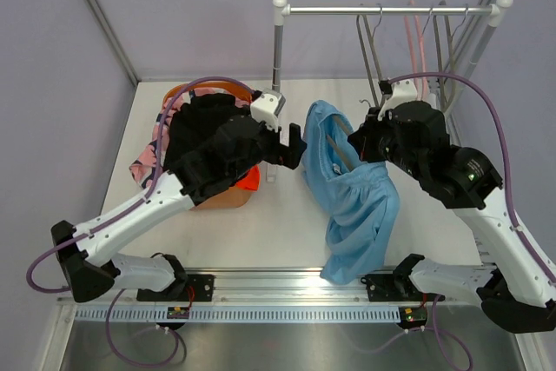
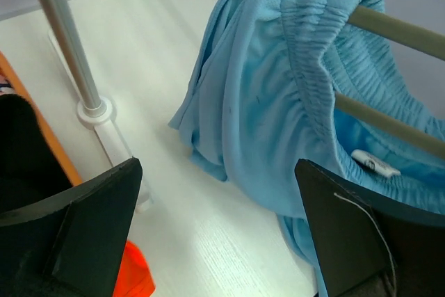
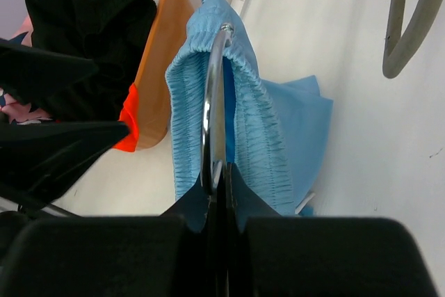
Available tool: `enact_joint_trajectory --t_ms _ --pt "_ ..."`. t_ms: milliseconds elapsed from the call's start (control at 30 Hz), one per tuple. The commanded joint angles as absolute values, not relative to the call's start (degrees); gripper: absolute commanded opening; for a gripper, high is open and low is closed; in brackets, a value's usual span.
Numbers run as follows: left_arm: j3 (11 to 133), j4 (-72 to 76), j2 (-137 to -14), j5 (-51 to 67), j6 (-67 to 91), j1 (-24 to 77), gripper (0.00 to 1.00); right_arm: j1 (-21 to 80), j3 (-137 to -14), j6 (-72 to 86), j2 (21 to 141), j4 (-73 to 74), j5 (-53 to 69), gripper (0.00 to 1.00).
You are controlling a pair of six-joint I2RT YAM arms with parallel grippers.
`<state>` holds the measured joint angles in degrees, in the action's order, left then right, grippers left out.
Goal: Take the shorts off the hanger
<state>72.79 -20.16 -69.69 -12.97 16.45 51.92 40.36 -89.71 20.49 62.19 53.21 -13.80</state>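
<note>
Four pairs of shorts are counted. One pair of light blue fabric shorts (image 1: 352, 193) is seen on a grey hanger (image 2: 393, 30), and three more are heaped in an orange basket (image 1: 228, 86) at the left of the white table (image 1: 278, 232): one of black fabric (image 3: 97, 5), one pink with a navy-and-white pattern (image 1: 148, 158), and one bright orange (image 1: 250, 178). A few empty hangers, grey and pink, are hung on the metal rail (image 1: 347, 10) at the back; their exact number cannot be told.

Two grippers are seen. The left gripper (image 2: 217, 172) is held with its black fingers (image 2: 83, 227) spread wide and nothing gripped, just beside the gathered waistband of the blue shorts. The right gripper (image 3: 217, 172) is pinched tight on the shiny metal wire (image 3: 211, 102) of the hanger.

The elastic waistband is stretched over the hanger's bars, and the blue fabric is draped down from them towards the near edge of the table, between the two arms.
</note>
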Motion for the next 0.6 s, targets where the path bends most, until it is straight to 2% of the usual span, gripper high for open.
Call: enact_joint_trajectory --t_ms 0,433,567 --pt "76.8 -12.5 -72.6 -18.5 18.1 54.7 0.97 41.6 -89.4 22.5 59.9 51.6 -12.9 0.00" --pt "83.8 -11.1 -81.9 -21.5 16.7 60.4 0.96 42.4 -86.4 23.2 58.2 51.2 -12.7 0.00" --pt "83.8 -10.9 -83.1 -22.6 16.6 60.6 0.93 42.5 -86.3 23.4 58.1 51.0 -12.7 0.00"
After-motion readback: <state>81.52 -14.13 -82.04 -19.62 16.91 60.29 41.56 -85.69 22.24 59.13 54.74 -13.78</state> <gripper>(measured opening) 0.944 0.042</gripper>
